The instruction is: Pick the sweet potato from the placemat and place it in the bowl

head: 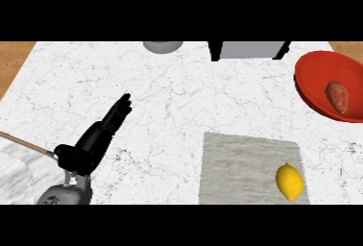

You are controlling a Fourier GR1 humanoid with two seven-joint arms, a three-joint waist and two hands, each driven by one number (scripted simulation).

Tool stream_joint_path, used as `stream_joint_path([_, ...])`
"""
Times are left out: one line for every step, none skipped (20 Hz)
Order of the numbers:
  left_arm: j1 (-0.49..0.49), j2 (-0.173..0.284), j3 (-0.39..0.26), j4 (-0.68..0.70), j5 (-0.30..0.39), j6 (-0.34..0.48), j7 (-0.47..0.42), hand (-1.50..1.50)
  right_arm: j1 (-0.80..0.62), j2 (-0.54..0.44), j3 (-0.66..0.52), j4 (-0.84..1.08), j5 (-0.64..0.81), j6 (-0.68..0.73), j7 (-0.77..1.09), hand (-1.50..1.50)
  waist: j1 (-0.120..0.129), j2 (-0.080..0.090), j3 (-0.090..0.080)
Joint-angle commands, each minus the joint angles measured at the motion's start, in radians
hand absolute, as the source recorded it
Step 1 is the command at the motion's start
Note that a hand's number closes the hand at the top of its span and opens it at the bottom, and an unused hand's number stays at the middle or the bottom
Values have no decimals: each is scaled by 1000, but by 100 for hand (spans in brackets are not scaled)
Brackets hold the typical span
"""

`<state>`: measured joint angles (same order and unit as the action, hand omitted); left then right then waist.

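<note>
Sweet potato (pixel 337 96), reddish-brown and oblong, lies inside the round red bowl (pixel 312 77) that we see at the far right edge of the white marbled desk (pixel 177 96). It rests against the bowl's inner wall, well apart from our fingers and far off to their right.

Our left hand (pixel 99 134), black and set on a grey forearm (pixel 67 194), comes in from the lower left. Its fingers (pixel 120 108) are straight and held close together, pointing up and slightly rightward across the bare marble. They have hold of nothing, and nothing lies between them and the thumb. We do not see our right hand.

Below and to the right of the fingertips lies the grey rectangular cloth placemat (pixel 241 168), flat on the desk. On its right part sits a yellow oval lemon (pixel 289 181), near the mat's lower edge, further from the fingers than the mat's near corner is.

Ahead of the fingers, at the desk's far edge, we see a grey rounded object (pixel 163 46), cut off by the view, and to its right a grey box-like object with dark sides (pixel 248 50). Brown wooden surface (pixel 14 57) shows beyond the desk at the upper left and upper right. Left of the palm, a thin brown stick (pixel 25 142) runs slantwise over a pale cloth-like patch (pixel 18 173).
</note>
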<state>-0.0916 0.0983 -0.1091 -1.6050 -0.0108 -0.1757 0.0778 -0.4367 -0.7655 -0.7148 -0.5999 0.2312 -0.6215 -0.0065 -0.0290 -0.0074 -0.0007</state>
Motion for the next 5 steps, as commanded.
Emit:
stream_joint_path([56, 3, -16, -87, 2, -5, 36, 0, 193, 76, -25, -195, -78, 74, -9, -150, 0, -5, -2])
stream_joint_path([-3, -16, -11, 12, -33, 22, -18, 0, 239, 12, -57, -207, -109, 148, -3, -150, -6, -1, -1])
stream_joint_path([42, 45, 49, -82, 48, -33, 31, 0, 285, 45, -94, -213, -155, 186, -83, -150, -1, -3, 0])
stream_joint_path([-18, -5, 9, 17, -8, 6, 16, 0, 336, 99, -95, -272, -167, 181, -78, -150, -10, 0, -1])
stream_joint_path([16, 3, 2, -45, 0, -3, 27, 0, 388, 81, -120, -333, -193, 217, -56, -150, -6, -2, -1])
